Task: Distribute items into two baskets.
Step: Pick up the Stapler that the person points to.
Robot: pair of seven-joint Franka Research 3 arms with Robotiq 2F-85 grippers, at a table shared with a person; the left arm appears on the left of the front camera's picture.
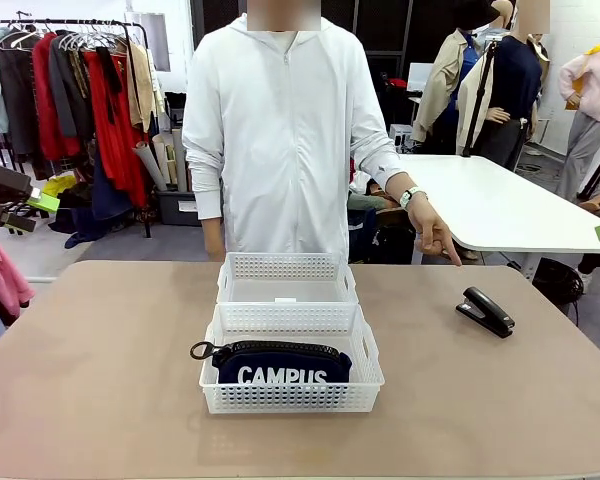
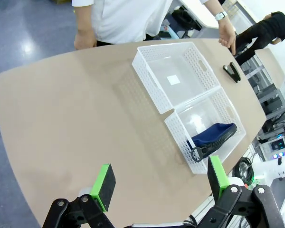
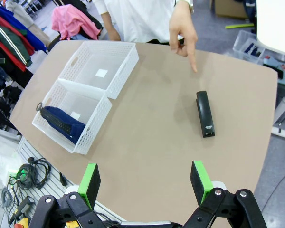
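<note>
The navy pouch [image 1: 275,362] with white "CAMPUS" lettering lies in the near white basket [image 1: 292,398]. Behind it and touching it stands the other basket [image 1: 287,268], with nothing in it. To the right, the black stapler [image 1: 485,311] lies on the table. A person's hand [image 1: 432,235] points down toward it. In the left wrist view my left gripper [image 2: 160,183] hangs open high over the near table edge, with the pouch [image 2: 213,135], both baskets [image 2: 147,80] and the stapler [image 2: 232,72] beyond. My right gripper [image 3: 145,183] is open above the table, short of the stapler [image 3: 205,114].
The person in white stands at the table's far edge [image 1: 280,120]. A clothes rack [image 1: 70,90] stands behind at the left and a white table [image 1: 500,200] at the right. Bare tabletop [image 1: 100,350] spreads on both sides of the baskets.
</note>
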